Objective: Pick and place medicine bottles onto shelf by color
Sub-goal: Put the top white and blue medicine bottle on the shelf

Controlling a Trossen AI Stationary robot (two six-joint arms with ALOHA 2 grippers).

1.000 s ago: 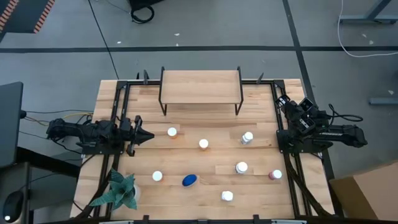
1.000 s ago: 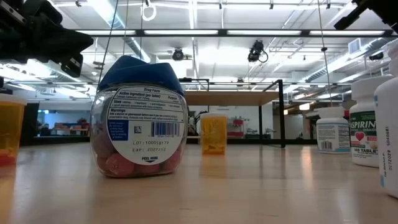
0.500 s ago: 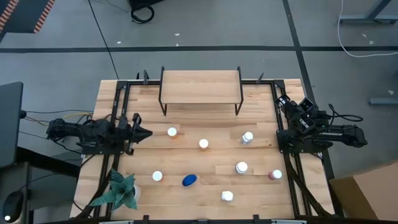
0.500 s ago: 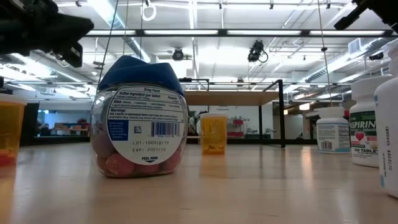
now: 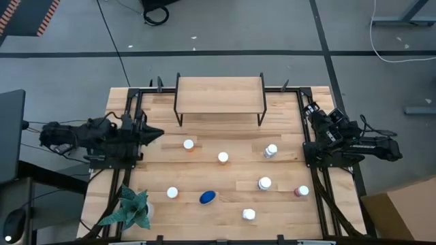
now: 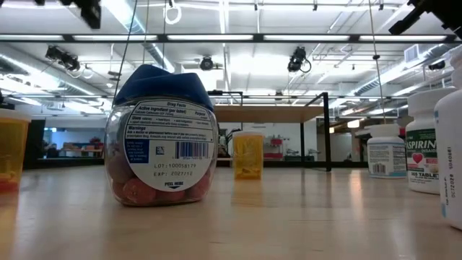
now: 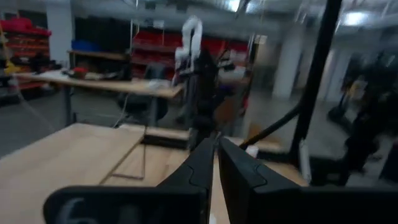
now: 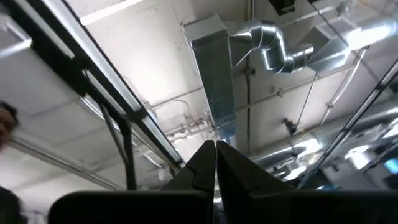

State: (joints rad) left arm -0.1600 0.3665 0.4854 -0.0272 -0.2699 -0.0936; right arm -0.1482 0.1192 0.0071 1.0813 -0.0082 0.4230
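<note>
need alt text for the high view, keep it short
Eight medicine bottles stand scattered on a wooden table in front of an empty shelf. The left hand and right hand sit shut at the table's sides, holding nothing; a green plant stands at one corner.

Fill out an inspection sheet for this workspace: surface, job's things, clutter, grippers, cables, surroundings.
Surface: wooden table, no spills seen.
Job's things: shelf at the far edge, nothing on it; eight bottles loose on the table, the blue-lidded one near the front.
Clutter: green plant at the front left corner.
Grippers: left gripper shut, holding nothing, at the left edge; right gripper shut, holding nothing, at the right edge.
Cables: cable across the floor behind the table.
Surroundings: grey floor, cardboard box at right.
</note>
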